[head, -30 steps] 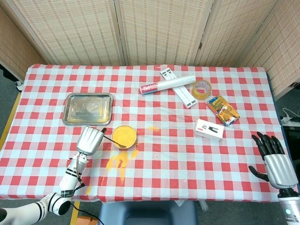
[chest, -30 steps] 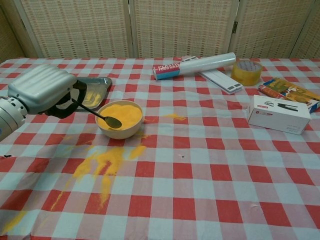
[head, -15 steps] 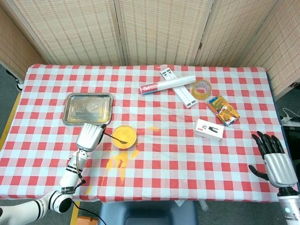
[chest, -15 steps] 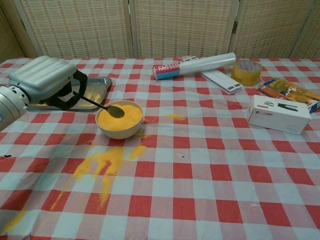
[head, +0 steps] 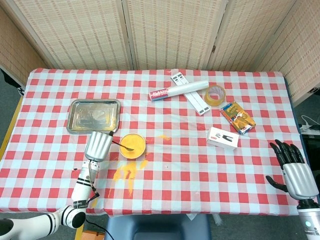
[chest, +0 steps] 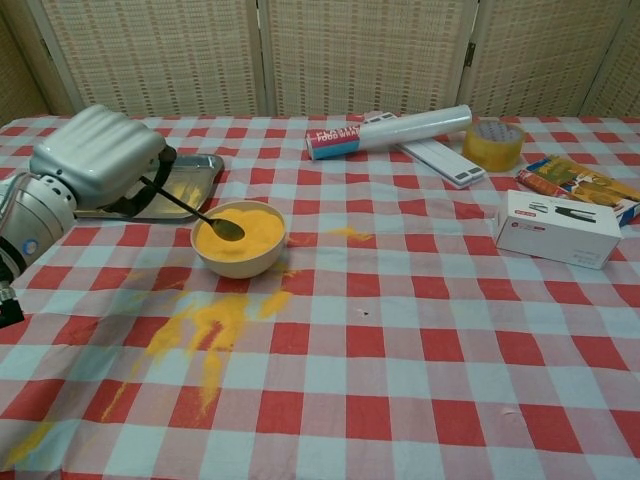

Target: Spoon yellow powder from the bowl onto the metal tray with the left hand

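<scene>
From my remote station I see the table [head: 200, 175], spread with a red-and-white checked cloth, with the bowl [head: 132, 146] of yellow powder toward its near left side. I place everything else from that bowl.

The tray [head: 94, 115], the largest loose item, lies flat just behind and to the left of the bowl, apart from it; in the chest view it is partly hidden behind my left hand [chest: 97, 155].

A spill [chest: 205, 330] of yellow powder fans out over the cloth in front of the bowl, trailing toward the near left edge, and a smaller smear [chest: 347, 233] lies just right of the bowl.

My left hand hovers just left of the bowl, between it and the tray, fingers curled around the handle of the spoon [chest: 205, 217]. The spoon slants down to the right, its scoop over the powder at the bowl's left side; I cannot tell whether it touches the surface.

Well behind and to the right of the bowl lie a roll [head: 180, 90] with two white strips [head: 190, 94] crossing under it, and a tape ring [head: 214, 95] beside them. Farther right are a colourful pack [head: 237, 117] and a white box [head: 223, 137].

My right hand [head: 295, 170] is far right of the bowl, off the table's near corner, grasping nothing, fingers extended and slightly spread.
</scene>
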You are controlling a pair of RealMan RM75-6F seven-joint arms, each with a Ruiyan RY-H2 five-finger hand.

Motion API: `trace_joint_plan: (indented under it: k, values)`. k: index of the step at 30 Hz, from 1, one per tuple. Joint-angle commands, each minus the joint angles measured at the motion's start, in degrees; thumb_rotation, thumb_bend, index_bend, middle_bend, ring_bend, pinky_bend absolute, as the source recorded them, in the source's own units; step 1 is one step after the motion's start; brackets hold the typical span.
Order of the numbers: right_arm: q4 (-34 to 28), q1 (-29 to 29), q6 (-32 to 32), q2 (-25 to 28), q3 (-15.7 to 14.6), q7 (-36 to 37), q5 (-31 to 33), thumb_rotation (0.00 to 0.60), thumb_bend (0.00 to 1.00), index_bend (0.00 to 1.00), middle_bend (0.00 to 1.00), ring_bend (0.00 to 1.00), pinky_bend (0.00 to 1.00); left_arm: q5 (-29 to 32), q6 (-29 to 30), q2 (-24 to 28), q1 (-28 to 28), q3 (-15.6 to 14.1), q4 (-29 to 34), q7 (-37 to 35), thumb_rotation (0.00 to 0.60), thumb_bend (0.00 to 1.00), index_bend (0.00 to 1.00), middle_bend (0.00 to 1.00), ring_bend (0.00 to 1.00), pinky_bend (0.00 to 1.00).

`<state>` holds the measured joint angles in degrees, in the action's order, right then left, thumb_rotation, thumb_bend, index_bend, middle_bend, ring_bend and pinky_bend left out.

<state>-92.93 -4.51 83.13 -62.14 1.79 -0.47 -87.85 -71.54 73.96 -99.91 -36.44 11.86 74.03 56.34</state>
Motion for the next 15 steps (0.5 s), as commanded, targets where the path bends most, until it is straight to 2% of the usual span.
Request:
trace_joint_plan:
  k: [1, 5, 15]
  values:
    - [0.0, 0.0, 0.0, 0.0, 0.0, 0.1, 0.0, 0.6, 0.12, 0.0, 0.0, 0.0, 0.0, 0.6, 1.2, -0.8, -0.1, -0.4, 0.0, 3.0, 0.6, 0.81, 0.93, 1.0, 1.0, 1.0]
    - [-0.1, 0.0, 0.2, 0.1, -0.1, 0.2, -0.3, 0.6, 0.12, 0.0, 0.0, 0.0, 0.0, 2.5, 1.4, -1.8, -0.2, -0.4, 0.2, 7.3, 0.6, 0.8, 0.93, 1.0, 1.0, 1.0]
    - [0.0, 0.0, 0.1, 0.0, 0.1, 0.0, 0.1, 0.6, 0.12, 0.0, 0.0, 0.0, 0.0, 5.1, 0.2, -3.2, -1.9, 0.9, -1.8, 9.8, 0.6, 0.8, 0.93, 1.0, 1.0, 1.0]
